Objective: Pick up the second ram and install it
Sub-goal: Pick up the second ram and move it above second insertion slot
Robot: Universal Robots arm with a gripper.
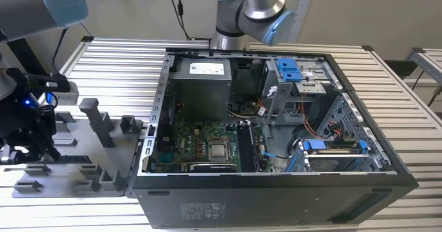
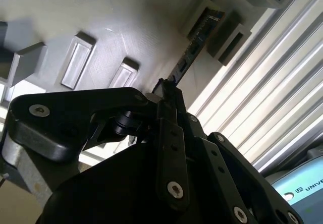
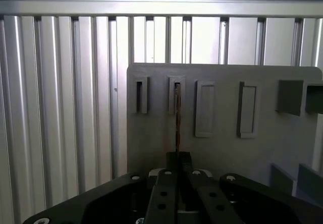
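Note:
The second ram (image 3: 177, 114) is a thin dark board seen edge-on, its far end standing in a slot of the grey fixture tray (image 3: 227, 153). In the second wrist view the ram (image 2: 196, 45) runs from a holder block down to my gripper (image 2: 166, 86). My gripper (image 3: 178, 156) is shut on the near end of the stick, its black fingers (image 3: 170, 159) pressed together around it. In the exterior view the gripper (image 1: 26, 150) hangs low over the tray (image 1: 76, 144) at the exterior view's left, beside the open computer case (image 1: 159, 107).
The open case holds a motherboard (image 1: 207, 139) with dark memory slots (image 1: 247, 146), a power supply (image 1: 200, 84) and blue drive-bay clips (image 1: 289, 69). Grey posts (image 1: 97, 120) stand on the tray between gripper and case. A second arm's base (image 1: 249, 14) rises behind the case on the slatted table (image 1: 117, 66).

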